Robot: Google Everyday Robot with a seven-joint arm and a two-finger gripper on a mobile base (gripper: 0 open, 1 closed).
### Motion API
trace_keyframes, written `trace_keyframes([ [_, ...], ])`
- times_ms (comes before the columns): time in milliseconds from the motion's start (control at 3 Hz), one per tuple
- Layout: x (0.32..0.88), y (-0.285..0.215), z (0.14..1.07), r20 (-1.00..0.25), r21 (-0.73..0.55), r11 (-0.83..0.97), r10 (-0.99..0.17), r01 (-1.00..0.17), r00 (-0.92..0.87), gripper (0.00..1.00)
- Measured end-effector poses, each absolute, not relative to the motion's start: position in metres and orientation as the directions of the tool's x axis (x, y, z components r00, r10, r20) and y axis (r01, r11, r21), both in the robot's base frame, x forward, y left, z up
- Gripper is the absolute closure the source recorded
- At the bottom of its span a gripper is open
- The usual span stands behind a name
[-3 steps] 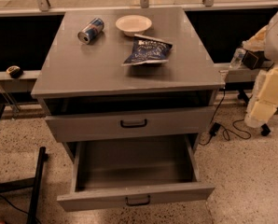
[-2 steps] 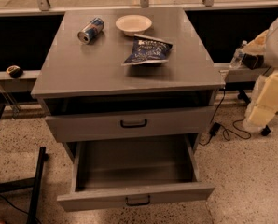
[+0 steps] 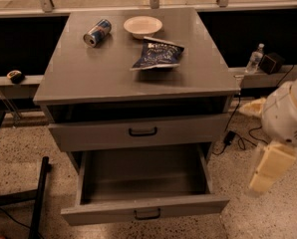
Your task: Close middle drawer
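Hanging R of table (image 3: 88, 76): claw (image 3: 268, 169), apart from drawers, open/closed can't tell | middle drawer (image 3: 108, 214) sticks well out, low front, under taller drawer (image 3: 98, 136) | on table: can (image 3: 97, 32), bowl (image 3: 143, 26), blue bag (image 3: 158, 55)

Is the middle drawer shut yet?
Open: the middle drawer is pulled far out, tray exposed. The gripper hangs to its right, not touching it.

Grey middle drawer (image 3: 99, 214), black handle (image 3: 147, 213); cream jaws at right.
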State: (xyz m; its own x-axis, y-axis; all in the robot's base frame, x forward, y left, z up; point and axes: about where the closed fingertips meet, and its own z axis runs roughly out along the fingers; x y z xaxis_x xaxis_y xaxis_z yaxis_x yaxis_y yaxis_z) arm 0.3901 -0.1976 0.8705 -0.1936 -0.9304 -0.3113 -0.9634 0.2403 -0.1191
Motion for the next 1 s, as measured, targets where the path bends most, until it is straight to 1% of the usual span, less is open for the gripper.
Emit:
trace_keyframes([
  [333,0.385,-0.198,0.863,-0.305,-0.109,0.223,-0.935,-0.969,-0.181,0.0],
  [667,0.394,-0.183,0.8,-0.436,-0.024,0.23,-0.878,-0.973,-0.197,0.0],
  [1000,0.386,-0.152,0.707,-0.538,0.068,0.207,-0.816,-0.976,-0.21,0.0],
])
